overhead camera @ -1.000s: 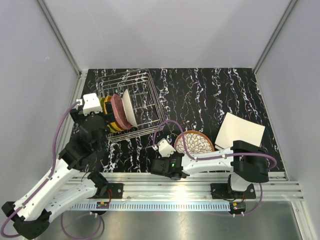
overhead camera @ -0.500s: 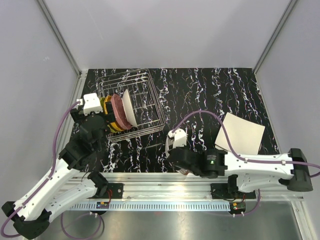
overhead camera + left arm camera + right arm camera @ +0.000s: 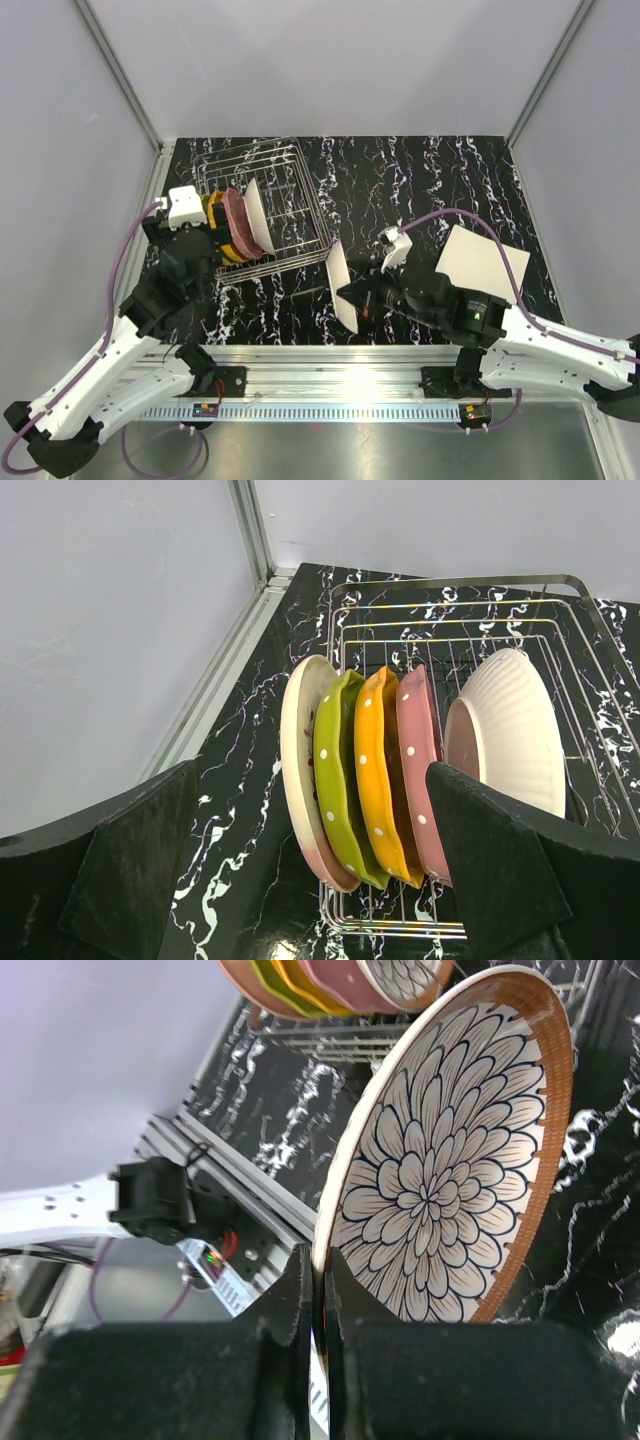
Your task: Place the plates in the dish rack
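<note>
— Brown rim, white petals: that's the petal plate (image 3: 440, 1170) the right gripper (image 3: 318, 1265) has, isn't it?
— Yes. Its jaws are pinched shut on the rim, one finger on each face. The plate stands on edge in the air over the black marbled table (image 3: 400, 170), just in front of the dish rack (image 3: 290, 190) and clear of it.
— Why on edge?
— My guess is that the rack takes them upright. Look inside: a cream plate (image 3: 298, 730), a lime-green plate (image 3: 335, 770), an orange plate (image 3: 375, 770), a pink plate (image 3: 415, 750) and a ribbed white plate (image 3: 510, 730), all standing packed close in a row at the left end. A plate held flat would hardly slip in beside them.
— And the left gripper (image 3: 310, 768)?
— It hangs just outside the rack's left side, jaws spread wide and nothing between them. I'd judge it is on hand to steady the row, but that's only my reading.
— Anything on the table?
— Two squarish cream plates lie stacked flat over at the right, well apart from the rack. So the job looks well along, with the held plate and those two to go.
— Can you read a maker's name or label anywhere?
— None. The plates carry only dots and petals. A small board (image 3: 210, 1258) below the table edge shows a lit lamp, but any print on it is too small to make out.
</note>
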`<state>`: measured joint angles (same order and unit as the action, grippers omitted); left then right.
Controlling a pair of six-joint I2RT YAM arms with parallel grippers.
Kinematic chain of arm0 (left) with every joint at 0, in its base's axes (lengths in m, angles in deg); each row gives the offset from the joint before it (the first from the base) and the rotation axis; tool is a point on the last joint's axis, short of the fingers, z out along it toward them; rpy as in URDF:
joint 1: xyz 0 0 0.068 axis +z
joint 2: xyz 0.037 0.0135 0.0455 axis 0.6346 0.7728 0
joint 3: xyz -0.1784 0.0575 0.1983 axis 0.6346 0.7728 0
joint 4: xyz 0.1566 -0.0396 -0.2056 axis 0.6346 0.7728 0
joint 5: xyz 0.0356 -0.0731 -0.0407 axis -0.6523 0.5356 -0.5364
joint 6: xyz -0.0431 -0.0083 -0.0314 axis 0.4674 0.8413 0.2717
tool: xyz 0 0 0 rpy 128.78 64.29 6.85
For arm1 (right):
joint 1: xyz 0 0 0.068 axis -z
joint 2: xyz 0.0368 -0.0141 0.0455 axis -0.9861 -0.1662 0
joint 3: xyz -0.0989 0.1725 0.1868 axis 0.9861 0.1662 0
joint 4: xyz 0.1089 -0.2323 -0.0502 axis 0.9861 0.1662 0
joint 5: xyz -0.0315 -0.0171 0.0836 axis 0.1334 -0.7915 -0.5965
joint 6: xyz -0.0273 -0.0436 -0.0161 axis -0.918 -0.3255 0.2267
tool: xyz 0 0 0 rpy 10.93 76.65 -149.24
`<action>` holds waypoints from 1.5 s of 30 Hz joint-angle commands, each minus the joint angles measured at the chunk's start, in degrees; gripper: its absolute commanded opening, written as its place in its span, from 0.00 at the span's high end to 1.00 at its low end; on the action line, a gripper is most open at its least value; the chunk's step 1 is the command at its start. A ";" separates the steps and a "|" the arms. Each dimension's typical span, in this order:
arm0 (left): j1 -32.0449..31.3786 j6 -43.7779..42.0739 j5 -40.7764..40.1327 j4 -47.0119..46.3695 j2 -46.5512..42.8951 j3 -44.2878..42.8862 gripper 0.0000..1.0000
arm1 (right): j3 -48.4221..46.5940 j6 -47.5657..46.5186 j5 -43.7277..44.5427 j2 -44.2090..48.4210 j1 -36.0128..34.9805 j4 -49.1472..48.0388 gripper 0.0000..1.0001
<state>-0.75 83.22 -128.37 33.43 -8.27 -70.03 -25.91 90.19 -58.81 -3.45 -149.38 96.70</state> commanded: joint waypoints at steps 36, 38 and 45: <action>0.33 -1.08 -2.53 -4.53 1.78 0.78 0.01 | -25.83 21.60 -55.83 -41.77 41.79 -63.08 1.00; 0.50 -1.08 -2.79 -4.53 1.78 0.78 0.01 | -26.35 21.69 -56.35 -43.70 41.79 -64.22 1.00; 0.50 -1.51 -3.06 -5.31 0.99 1.39 0.01 | -28.46 22.83 -57.50 -47.92 41.79 -65.89 1.00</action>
<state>-0.46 82.24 -129.57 31.68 -6.59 -69.66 -48.55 110.39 -114.26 -52.35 -107.79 43.54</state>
